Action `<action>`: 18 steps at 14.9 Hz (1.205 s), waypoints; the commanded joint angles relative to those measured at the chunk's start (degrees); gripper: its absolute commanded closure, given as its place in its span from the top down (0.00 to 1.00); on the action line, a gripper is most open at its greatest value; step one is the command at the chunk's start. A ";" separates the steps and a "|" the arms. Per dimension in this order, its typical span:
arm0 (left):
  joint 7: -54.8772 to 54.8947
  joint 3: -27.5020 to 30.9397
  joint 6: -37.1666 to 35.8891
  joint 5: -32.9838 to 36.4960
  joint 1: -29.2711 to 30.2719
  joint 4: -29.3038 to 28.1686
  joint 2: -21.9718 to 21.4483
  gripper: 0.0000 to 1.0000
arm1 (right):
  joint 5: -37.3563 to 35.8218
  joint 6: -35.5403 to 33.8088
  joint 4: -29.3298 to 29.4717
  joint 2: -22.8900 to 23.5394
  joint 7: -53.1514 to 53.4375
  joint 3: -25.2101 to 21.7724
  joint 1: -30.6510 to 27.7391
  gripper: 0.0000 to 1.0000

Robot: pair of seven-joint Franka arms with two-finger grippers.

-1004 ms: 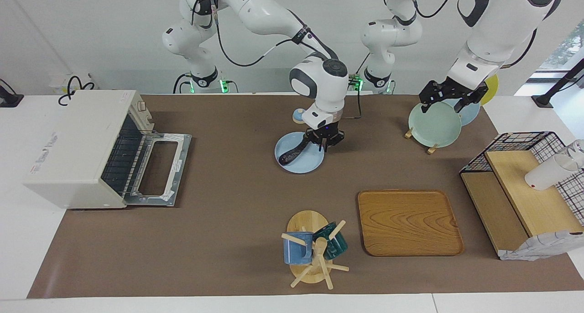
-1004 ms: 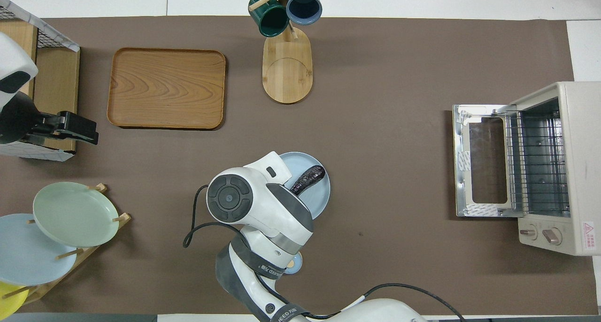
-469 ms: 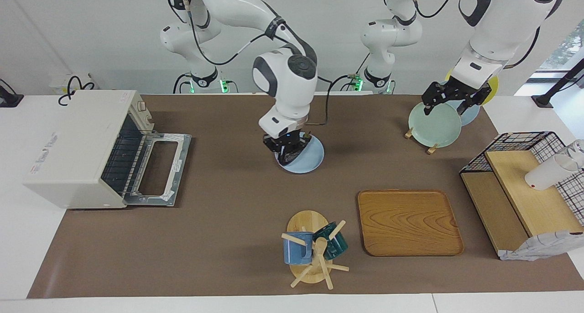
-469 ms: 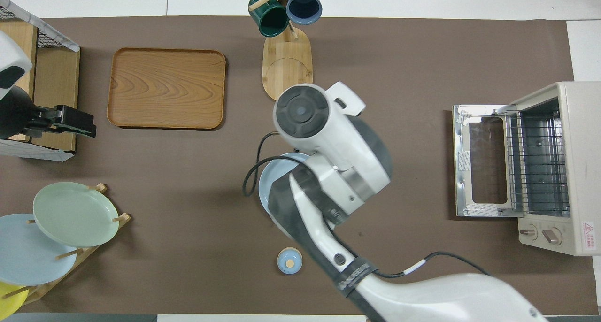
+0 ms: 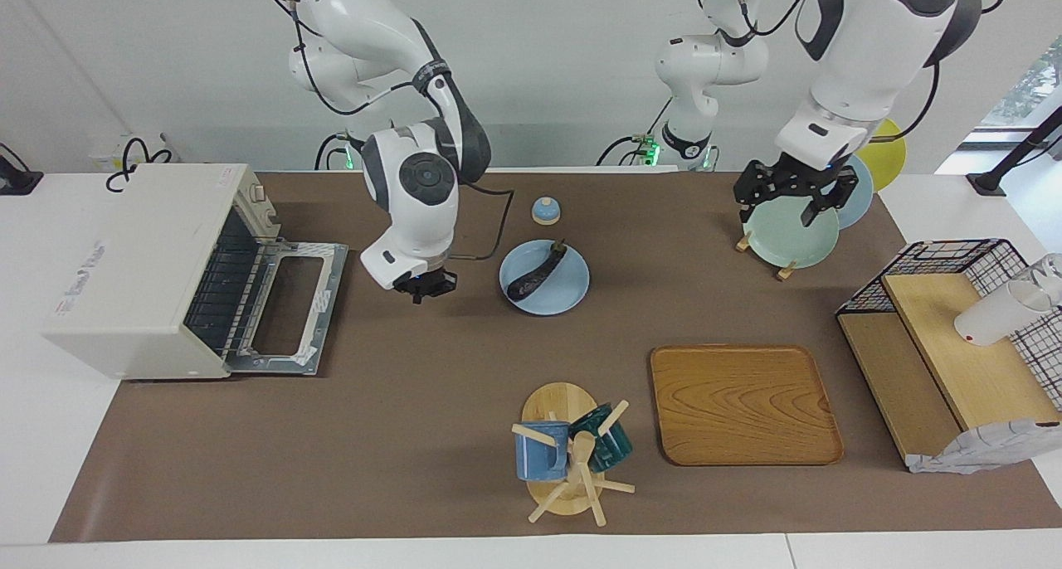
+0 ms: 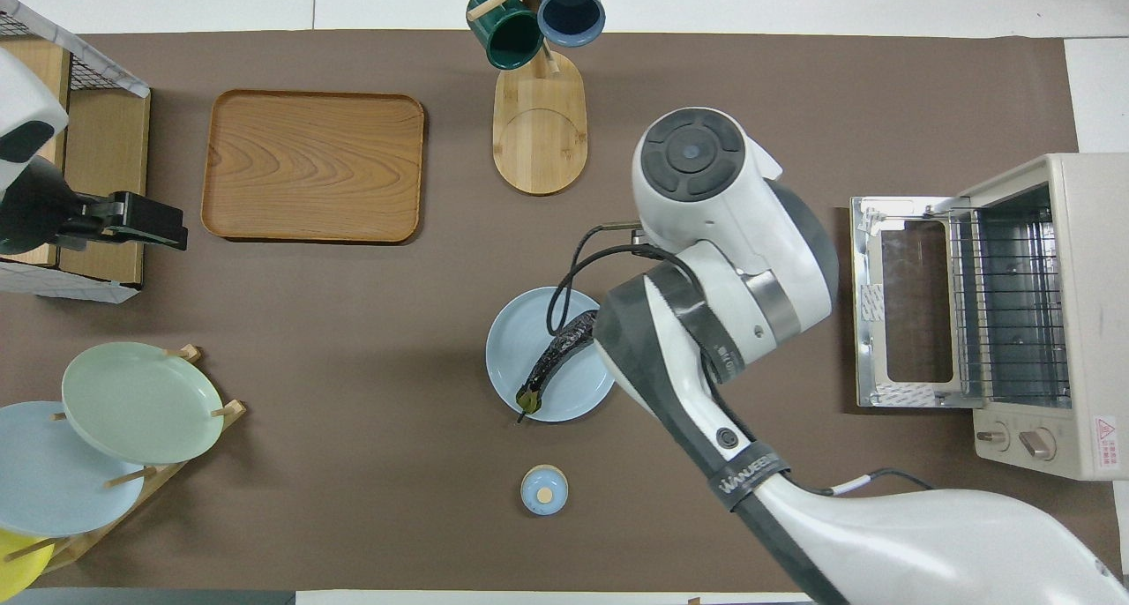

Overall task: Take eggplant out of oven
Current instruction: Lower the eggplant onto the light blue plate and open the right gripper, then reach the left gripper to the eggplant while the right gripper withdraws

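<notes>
Lying on the blue plate – eggplant, out of the oven. Right gripper was closed, empty, between them – left gripper wide, high up between the plate rack and the wooden tray.

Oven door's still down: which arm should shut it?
Right. The right gripper, shut and empty, hangs between the light blue plate and the off-white toaster oven's open door; the left gripper is high up between the plate rack and the wooden tray.

**Even, bright light, soft shadows**

Both views are bright and evenly lit from above. Shadows on the brown mat are faint and soft-edged, lying close under the wooden tray and the oven. Focus is sharp throughout. Daylight shows at a window.
</notes>
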 commanded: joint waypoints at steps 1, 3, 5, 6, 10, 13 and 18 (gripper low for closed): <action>0.11 0.67 3.19 -0.72 -5.94 -1.56 0.39 1.00 | -0.48 5.76 -7.07 -3.29 -5.63 0.74 -4.90 0.00; 0.29 0.67 3.89 -1.51 -9.99 -1.73 2.23 1.00 | -0.48 11.11 -11.99 -4.43 -7.31 0.74 -7.37 0.00; 1.42 0.58 5.90 -1.60 -13.50 -2.87 4.87 1.00 | -0.66 15.25 -15.17 -4.70 -9.68 0.74 -8.69 0.00; 1.60 0.58 7.39 -1.60 -15.96 -3.14 6.53 1.00 | -1.27 15.88 -15.44 -4.61 -11.52 0.74 -9.74 0.00; 1.69 0.58 16.25 -5.54 -20.90 -10.84 9.01 1.00 | -3.90 15.97 -15.97 -4.26 -13.91 0.74 -10.98 0.00; 1.87 0.58 24.36 -6.78 -24.15 -16.50 9.53 1.00 | -5.92 17.11 -16.84 -4.08 -14.08 0.74 -11.77 0.00; 1.17 0.58 31.66 -6.87 -27.58 -16.59 15.85 1.00 | -8.74 16.94 -17.20 -4.26 -14.26 0.74 -12.21 0.00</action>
